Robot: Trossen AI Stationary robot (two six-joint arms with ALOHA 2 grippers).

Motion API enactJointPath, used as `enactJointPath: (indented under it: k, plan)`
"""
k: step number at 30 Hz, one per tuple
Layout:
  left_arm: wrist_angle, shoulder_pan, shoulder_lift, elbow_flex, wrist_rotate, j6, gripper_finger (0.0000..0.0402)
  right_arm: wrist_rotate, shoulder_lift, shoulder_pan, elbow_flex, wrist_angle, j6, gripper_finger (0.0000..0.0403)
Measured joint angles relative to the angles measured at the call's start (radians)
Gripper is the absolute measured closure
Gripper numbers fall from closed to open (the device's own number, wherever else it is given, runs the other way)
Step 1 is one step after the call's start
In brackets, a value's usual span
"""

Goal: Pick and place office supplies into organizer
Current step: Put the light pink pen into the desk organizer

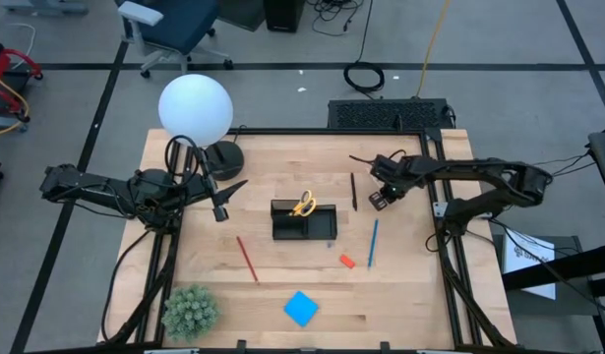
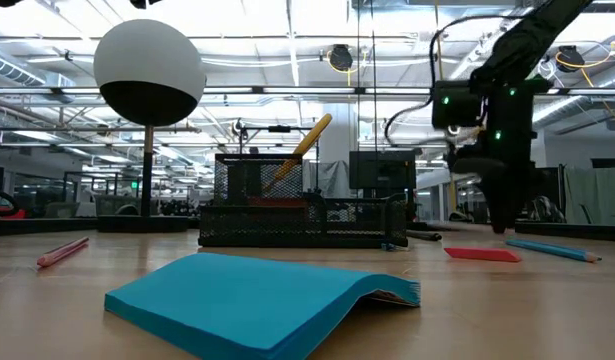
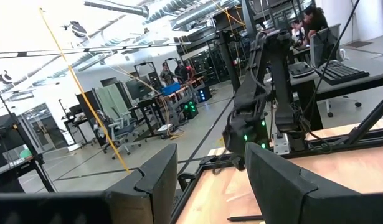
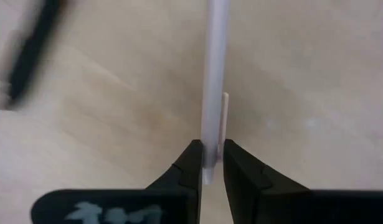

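Pale pen [image 4: 215, 68] is held just above the tabletop [image 1: 410, 285] right of the organizer [image 1: 304, 221], long axis running straight out from the right hand [image 4: 211, 163], whose fingers are pinched onto its near end. Left hand [image 1: 221, 205] hangs open near the lamp [image 1: 195, 108].

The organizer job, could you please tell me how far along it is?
Done: the yellow-handled scissors stand in the organizer. In hand: the right claw is shut on a pale pen at the table. Left: black pen, blue pen, red pencil, eraser, blue note pad.
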Motion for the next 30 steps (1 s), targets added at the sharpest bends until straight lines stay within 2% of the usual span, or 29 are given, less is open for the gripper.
enactJointPath:
  k: [12, 19, 24, 30]
  plan:
    - [0.000, 0.000, 0.000, 0.000, 0.000, 0.003, 0.0215, -0.028, -0.155, 0.002, 0.004, 0.078, -0.035, 0.0373]
    - [0.000, 0.000, 0.000, 0.000, -0.001, 0.003, 0.0215, -0.090, -0.178, 0.003, 0.005, 0.184, -0.082, 0.0402]
    - [0.000, 0.000, 0.000, 0.000, -0.001, 0.003, 0.0215, -0.137, -0.178, 0.003, 0.005, 0.244, -0.096, 0.0401]
    - [0.000, 0.000, 0.000, 0.000, -0.001, 0.003, 0.0215, -0.139, -0.178, 0.003, 0.005, 0.248, -0.104, 0.0402]
